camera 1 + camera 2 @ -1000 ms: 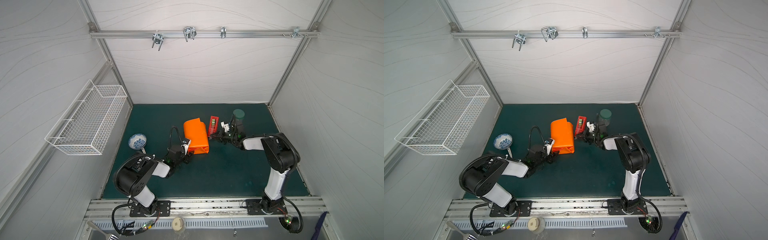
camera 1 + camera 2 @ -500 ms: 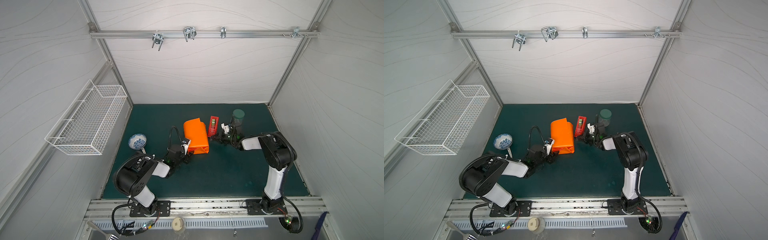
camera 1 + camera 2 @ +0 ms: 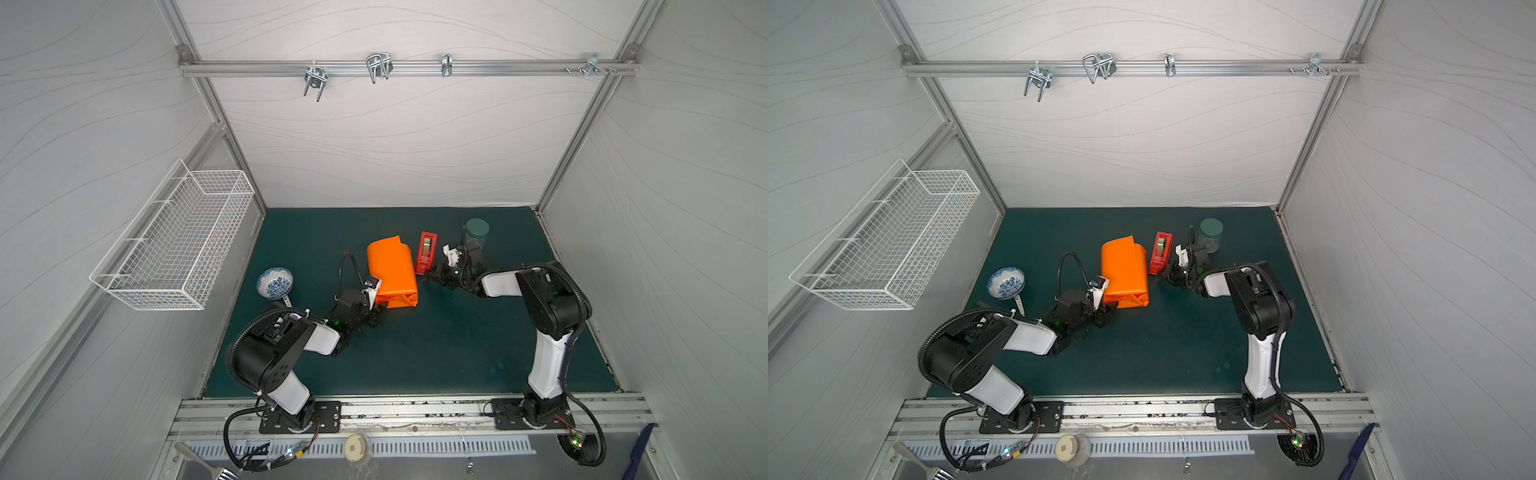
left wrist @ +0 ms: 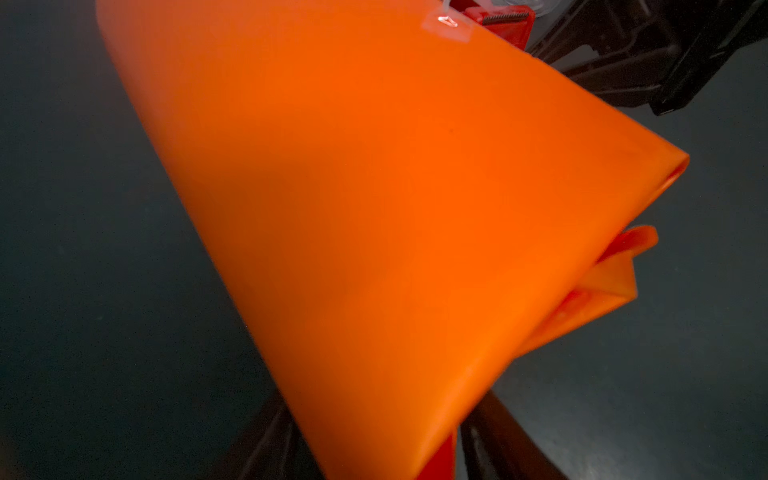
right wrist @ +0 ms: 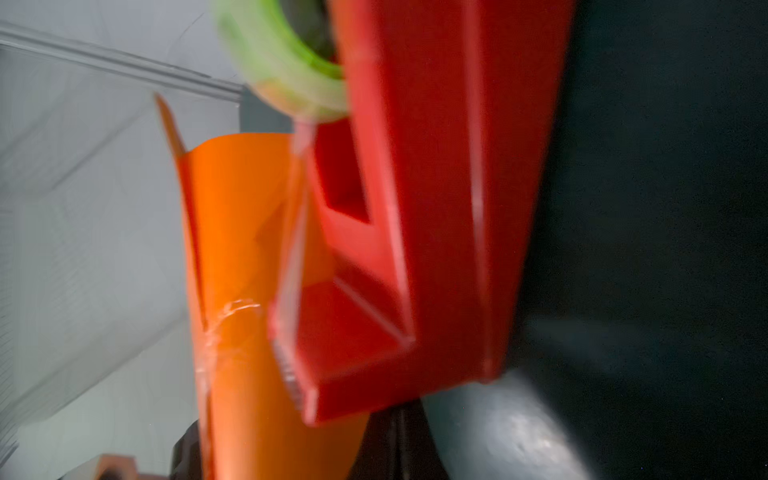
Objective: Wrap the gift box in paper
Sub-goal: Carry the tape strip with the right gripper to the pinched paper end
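Both top views: the green table (image 3: 415, 353) is occupied centrally by the orange paper (image 3: 392, 274), folded into a parcel, with a red tape dispenser (image 3: 427, 253) set just beside it. The parcel's near corner is gripped by the left claw (image 3: 379, 309); the right claw (image 3: 431, 277) is closed at the dispenser's near end.
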`<state>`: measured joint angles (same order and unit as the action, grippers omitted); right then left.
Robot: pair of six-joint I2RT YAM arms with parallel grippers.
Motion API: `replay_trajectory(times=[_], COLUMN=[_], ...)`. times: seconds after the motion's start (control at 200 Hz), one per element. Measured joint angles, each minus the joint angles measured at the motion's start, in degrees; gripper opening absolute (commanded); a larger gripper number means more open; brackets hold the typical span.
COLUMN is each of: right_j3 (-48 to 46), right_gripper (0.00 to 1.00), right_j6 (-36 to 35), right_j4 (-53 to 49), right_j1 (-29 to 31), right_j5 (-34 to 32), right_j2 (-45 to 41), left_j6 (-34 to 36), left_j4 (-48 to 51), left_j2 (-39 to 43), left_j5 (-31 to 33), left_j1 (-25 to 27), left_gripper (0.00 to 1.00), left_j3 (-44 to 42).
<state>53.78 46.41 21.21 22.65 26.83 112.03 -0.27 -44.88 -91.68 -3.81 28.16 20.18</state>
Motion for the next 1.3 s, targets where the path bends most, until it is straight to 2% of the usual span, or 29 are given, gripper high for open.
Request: replay_trajectory(times=[0.3,0.565,0.795,1.066,1.296], right_j3=[-2.9,-13.6,-17.1,-14.9,-9.5], right_gripper=[0.0,0.0,0.0,0.0,0.0], right_j6=[-2.3,-5.0,-10.9,-17.8,-20.9], right_j4=[-3.8,-1.4,-0.4,-0.3,-0.4], right_j1=[-1.0,-0.2,7.5,17.0,20.4], right_j5=[-0.7,3.9,6.8,8.2,7.8], right_j2=[-2.6,-17.7,-27.2,-26.2,-19.5], left_j6=[0.0,0.0,-0.2,-0.3,-0.4], left_j4=[0.0,0.0,0.0,0.0,0.0], left_j2=[0.0,0.0,0.0,0.0,0.0], left_j5=[-0.1,-0.1,-0.1,-0.1,-0.1], left_j1=[0.0,0.0,0.0,0.0,0.0], left_gripper=[0.6,0.6,0.6,0.6,0.6], left_j3=[0.0,0.0,0.0,0.0,0.0])
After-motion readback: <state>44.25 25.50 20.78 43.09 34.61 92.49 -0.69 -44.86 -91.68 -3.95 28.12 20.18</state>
